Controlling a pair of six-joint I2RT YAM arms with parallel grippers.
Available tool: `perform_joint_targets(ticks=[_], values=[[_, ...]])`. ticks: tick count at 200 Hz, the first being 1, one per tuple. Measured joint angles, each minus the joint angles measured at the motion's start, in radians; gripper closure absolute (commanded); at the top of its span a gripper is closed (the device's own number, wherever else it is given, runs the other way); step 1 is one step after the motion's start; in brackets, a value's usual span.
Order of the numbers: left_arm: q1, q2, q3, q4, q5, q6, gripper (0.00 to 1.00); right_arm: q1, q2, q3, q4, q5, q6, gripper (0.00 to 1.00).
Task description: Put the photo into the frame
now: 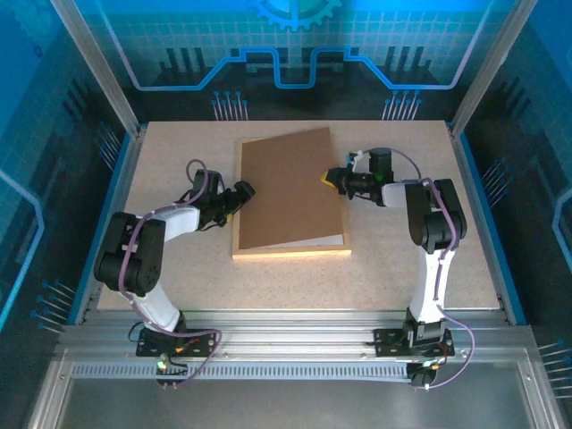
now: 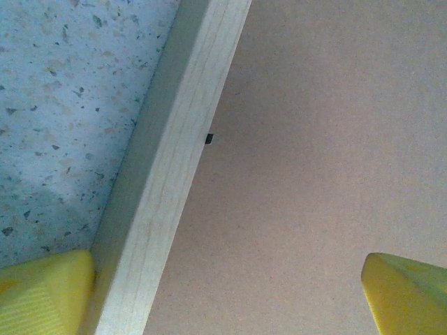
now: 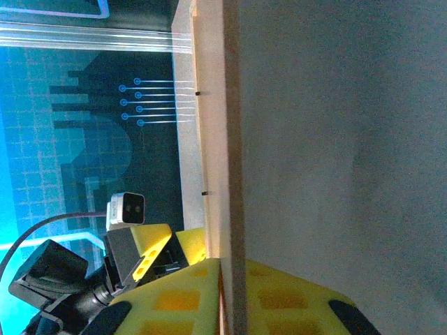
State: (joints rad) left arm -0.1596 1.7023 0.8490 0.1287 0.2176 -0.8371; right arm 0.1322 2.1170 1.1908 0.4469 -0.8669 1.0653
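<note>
**Frame [image 1: 290,253] face-down on speckled table [image 1: 402,268]**

Carries a brown backing board [image 1: 290,192] (right edge raised). At frame's left rail: left gripper [image 1: 240,193], fingers wide apart, astride it. At frame's right: right gripper [image 1: 332,177], pinched on the board's edge. Beyond frame: blue-lit panel walls [image 1: 286,54].

top view evenly lit, cool blue cast from walls, soft shadows on table [image 1: 402,268]. left wrist view bright, yellow fingertips [image 2: 42,296] blurred. right wrist view dim, backing board [image 3: 335,139] in grey shade, near fingers [image 3: 279,300] soft.
</note>
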Motion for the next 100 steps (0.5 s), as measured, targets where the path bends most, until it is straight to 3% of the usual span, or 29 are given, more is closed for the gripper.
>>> perform_joint_targets(ticks=[64,100], values=[[-0.008,0.001,0.0,0.001,-0.018,-0.003,0.01,0.004,0.0,0.0,-0.028,0.026,-0.035,0.87],[-0.009,0.001,0.0,0.001,-0.02,-0.002,0.01,0.006,0.0,0.014,-0.091,0.052,-0.08,0.8]])
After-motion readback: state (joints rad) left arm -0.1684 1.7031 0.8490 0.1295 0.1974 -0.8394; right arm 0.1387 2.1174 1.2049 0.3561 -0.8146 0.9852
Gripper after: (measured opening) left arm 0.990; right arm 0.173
